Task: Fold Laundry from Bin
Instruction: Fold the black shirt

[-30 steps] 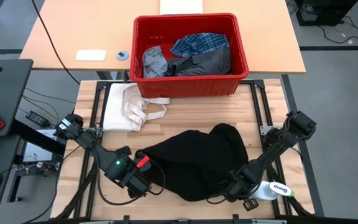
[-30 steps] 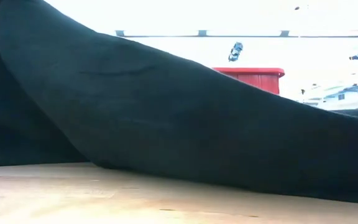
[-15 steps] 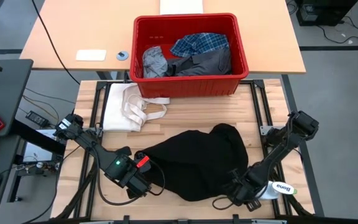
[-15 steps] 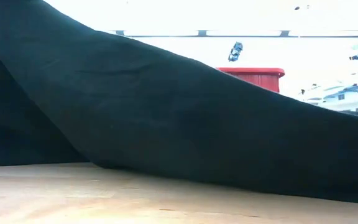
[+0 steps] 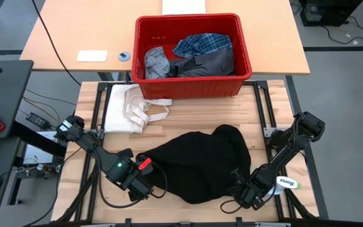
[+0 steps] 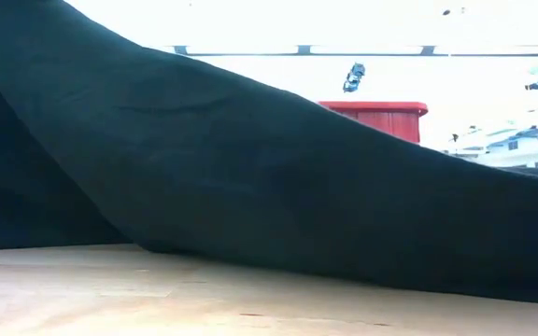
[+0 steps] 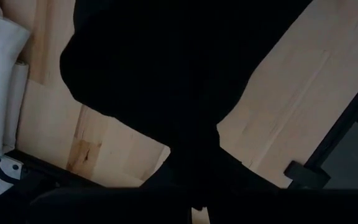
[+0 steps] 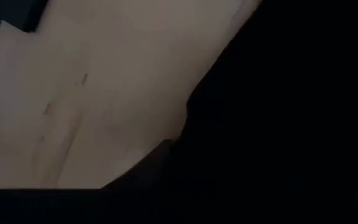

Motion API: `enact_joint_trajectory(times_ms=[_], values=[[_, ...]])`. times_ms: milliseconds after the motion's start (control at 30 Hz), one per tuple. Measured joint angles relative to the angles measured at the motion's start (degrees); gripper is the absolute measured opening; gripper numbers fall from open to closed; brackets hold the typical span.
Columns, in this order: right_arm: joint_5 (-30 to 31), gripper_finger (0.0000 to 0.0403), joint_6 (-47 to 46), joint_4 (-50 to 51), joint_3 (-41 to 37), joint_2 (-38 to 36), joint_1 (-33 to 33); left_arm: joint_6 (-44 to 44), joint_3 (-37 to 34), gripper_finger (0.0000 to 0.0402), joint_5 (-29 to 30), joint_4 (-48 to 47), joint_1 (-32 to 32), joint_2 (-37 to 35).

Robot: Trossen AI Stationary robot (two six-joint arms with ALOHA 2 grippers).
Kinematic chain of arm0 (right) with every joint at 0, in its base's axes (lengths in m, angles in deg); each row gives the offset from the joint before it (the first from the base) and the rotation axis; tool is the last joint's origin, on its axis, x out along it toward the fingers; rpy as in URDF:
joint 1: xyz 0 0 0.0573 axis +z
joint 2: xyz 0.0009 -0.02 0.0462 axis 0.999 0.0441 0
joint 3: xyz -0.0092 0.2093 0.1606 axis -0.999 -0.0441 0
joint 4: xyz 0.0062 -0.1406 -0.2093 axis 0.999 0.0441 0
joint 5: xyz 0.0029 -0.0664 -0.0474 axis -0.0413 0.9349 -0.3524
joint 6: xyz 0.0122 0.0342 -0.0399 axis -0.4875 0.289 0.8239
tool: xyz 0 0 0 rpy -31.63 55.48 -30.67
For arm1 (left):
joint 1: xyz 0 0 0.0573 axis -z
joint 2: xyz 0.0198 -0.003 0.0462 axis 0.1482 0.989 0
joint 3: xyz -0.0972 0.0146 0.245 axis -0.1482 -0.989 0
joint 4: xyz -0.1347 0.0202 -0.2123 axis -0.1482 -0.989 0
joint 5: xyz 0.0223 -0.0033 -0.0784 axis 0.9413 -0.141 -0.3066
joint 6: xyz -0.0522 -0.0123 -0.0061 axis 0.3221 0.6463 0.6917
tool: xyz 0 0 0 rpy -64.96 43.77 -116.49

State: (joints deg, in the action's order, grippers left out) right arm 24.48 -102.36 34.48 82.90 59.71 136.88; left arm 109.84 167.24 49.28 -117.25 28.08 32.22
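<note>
While both arms sit at the near edge of the wooden table (image 5: 188, 123), your large black garment (image 5: 197, 164) lies heaped between them, out of the red bin (image 5: 247, 63) — so this looks like the spread-out step before any fold. Your left gripper (image 5: 149, 187) is clamped shut on the garment's near-left edge; the left wrist view shows black cloth bunched right at the fingers, which makes it the anchor corner. Your right gripper (image 5: 235, 189) is pressed against the near-right edge, but can't tell if its fingers are parted or pinching — the right wrist view is mostly dark cloth over bare wood.

Plaid shirt (image 5: 201, 44), light grey garment (image 5: 156, 62) and dark grey garment (image 5: 208, 63) wait in the bin, at the far side. Cream cloth with strap loops (image 5: 131, 107) lies on the table's far left, apart from the black heap. White bottle (image 5: 287, 184) sits just beside the right arm — likely a snag risk if you pull that corner outward.
</note>
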Motion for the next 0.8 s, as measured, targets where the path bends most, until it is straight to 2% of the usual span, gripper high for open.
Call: enact_joint_trajectory(times_ms=[100,167,400,600,800], values=[[-1.02,0.0060,-0.02,0.40,0.86,0.06,-0.70,0.03,0.00,0.0018,0.00,-0.23,0.00,0.00],[-4.37,0.0021,0.06,0.72,2.22,0.23,-1.34,0.04,-0.01,0.0018,-0.15,-0.26,0.00,0.00],[-16.70,0.0028,-1.83,2.42,10.22,-4.18,-2.79,0.14,0.00,0.0018,-1.74,-0.48,0.00,0.02],[-23.98,0.0014,-3.59,4.99,13.68,-12.87,-6.93,-0.58,0.00,0.0018,-1.75,-0.50,-0.13,0.02],[-24.26,0.0019,-5.92,5.97,13.79,-23.74,-13.04,-0.24,0.00,0.0018,-1.73,-0.51,-0.15,0.02]])
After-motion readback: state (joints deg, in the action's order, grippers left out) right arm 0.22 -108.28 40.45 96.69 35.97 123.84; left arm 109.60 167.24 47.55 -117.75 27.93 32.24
